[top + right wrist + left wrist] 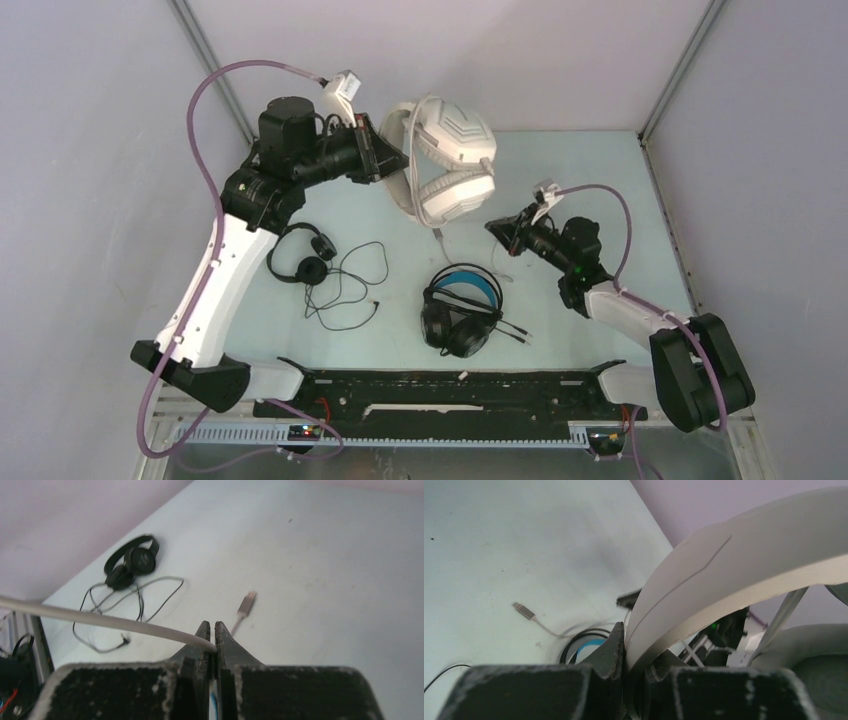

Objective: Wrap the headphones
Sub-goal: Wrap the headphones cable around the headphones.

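The big white-grey headphones (452, 160) hang lifted over the back of the table. My left gripper (392, 156) is shut on their headband (724, 570), which fills the left wrist view between the jaws of the left gripper (634, 650). Their pale cord (100, 619) runs in from the left into my right gripper (210, 630), which is shut on it. Its USB plug (247, 602) lies on the table just beyond the right gripper (494, 227). The bulky black headphones with the blue-lined band (460, 310) lie at front centre. The small thin black headphones (303, 255) lie left, cord loose.
The small pair's black cord (345, 285) sprawls in loops between the two black headsets. Grey walls close the table at the back and both sides. The arms' black base rail (450, 390) runs along the near edge.
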`<state>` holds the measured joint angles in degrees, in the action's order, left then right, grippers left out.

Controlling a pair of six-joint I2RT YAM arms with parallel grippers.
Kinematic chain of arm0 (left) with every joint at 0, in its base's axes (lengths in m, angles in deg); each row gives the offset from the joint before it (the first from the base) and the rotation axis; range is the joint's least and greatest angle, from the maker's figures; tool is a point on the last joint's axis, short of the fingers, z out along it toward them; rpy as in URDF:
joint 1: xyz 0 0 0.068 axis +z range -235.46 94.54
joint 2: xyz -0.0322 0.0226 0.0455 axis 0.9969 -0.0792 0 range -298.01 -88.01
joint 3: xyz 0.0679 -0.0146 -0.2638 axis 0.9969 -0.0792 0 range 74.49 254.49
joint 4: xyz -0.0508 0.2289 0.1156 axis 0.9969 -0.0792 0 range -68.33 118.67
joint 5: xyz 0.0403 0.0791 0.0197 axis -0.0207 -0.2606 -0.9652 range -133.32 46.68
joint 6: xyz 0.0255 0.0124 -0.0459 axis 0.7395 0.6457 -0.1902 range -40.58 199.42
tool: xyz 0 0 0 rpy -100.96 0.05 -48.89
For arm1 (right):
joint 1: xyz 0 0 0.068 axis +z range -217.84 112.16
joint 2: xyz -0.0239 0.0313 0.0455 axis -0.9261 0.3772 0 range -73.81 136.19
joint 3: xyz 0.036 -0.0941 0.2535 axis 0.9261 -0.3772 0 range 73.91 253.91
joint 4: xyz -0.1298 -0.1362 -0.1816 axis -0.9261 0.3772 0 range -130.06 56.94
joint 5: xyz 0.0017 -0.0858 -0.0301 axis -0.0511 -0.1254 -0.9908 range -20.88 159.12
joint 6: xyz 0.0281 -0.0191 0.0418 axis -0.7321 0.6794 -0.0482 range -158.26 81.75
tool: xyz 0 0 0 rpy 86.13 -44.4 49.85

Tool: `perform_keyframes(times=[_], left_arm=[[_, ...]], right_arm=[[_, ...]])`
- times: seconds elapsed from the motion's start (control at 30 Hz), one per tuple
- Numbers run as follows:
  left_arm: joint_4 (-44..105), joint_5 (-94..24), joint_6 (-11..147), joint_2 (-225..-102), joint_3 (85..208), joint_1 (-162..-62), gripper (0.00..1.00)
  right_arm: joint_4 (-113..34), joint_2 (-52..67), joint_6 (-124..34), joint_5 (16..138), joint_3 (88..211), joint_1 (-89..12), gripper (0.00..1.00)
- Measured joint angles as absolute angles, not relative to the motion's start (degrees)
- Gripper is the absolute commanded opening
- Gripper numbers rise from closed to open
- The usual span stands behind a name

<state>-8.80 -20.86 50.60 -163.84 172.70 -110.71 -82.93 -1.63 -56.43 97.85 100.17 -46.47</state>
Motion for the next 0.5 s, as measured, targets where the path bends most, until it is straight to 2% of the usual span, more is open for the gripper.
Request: perform_keyframes(times=[0.33, 0.5], left_arm=[[-14.44, -15.97, 61.47, -164.15, 172.64, -112.0, 0.0], [-17.98, -18.39, 69.9, -164.36, 172.64, -118.15, 0.0]], right_arm=[[-74.43, -1.89, -58.94, 96.78, 110.49, -52.48, 0.0], [-68.55, -3.14, -59.23, 97.51, 114.07, -54.21, 0.0]])
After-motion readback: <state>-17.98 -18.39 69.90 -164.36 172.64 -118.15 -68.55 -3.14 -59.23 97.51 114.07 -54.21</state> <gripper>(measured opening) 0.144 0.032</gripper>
